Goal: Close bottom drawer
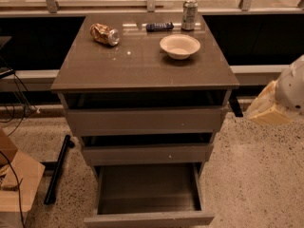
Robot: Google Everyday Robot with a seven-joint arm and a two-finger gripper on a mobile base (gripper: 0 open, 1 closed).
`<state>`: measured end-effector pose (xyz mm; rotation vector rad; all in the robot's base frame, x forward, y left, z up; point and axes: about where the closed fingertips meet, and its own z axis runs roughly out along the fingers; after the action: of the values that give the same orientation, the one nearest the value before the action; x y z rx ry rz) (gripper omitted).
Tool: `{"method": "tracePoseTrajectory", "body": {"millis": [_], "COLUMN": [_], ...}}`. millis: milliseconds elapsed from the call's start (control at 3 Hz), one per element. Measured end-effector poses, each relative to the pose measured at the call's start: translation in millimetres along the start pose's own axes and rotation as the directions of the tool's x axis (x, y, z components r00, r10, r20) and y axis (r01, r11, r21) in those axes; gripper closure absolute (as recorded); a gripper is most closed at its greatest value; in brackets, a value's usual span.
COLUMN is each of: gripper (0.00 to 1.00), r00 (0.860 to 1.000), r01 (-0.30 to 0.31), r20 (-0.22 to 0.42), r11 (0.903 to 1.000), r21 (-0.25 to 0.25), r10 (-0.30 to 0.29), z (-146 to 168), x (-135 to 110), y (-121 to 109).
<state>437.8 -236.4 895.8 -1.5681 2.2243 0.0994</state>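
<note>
The bottom drawer [149,218] is the lowest of three grey-brown drawers in the cabinet [142,70]. It is pulled far out, and its shallow grey box shows nothing inside. The middle drawer [142,154], with a small white speck on its front, and the top drawer [142,120] each stand slightly out. My gripper [269,110] is the beige part under the white arm at the right edge. It hangs to the right of the cabinet at about top-drawer height, apart from every drawer.
On the cabinet top lie a crushed can [104,33], a white bowl [179,46], an upright can [189,14] and a dark flat device [159,26]. A cardboard box [16,184] and a black bar [57,170] lie on the floor at the left. A low ledge runs behind.
</note>
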Motion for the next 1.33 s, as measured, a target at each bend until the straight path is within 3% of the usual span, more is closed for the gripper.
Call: {"method": "tracePoseTrajectory", "body": {"millis": [333, 1000, 1333], "gripper": [0.96, 1.0, 1.0], "r00": [0.988, 0.987, 0.98], "r01": [-0.127, -0.128, -0.172], "r20": [0.083, 0.086, 0.082], "r11": [0.9903, 0.9899, 0.9768], "r21": [-0.056, -0.061, -0.127], "r10": [0.132, 0.133, 0.184], "z": [51, 54, 82], "x": [42, 41, 41], "y": [4, 4, 21]}}
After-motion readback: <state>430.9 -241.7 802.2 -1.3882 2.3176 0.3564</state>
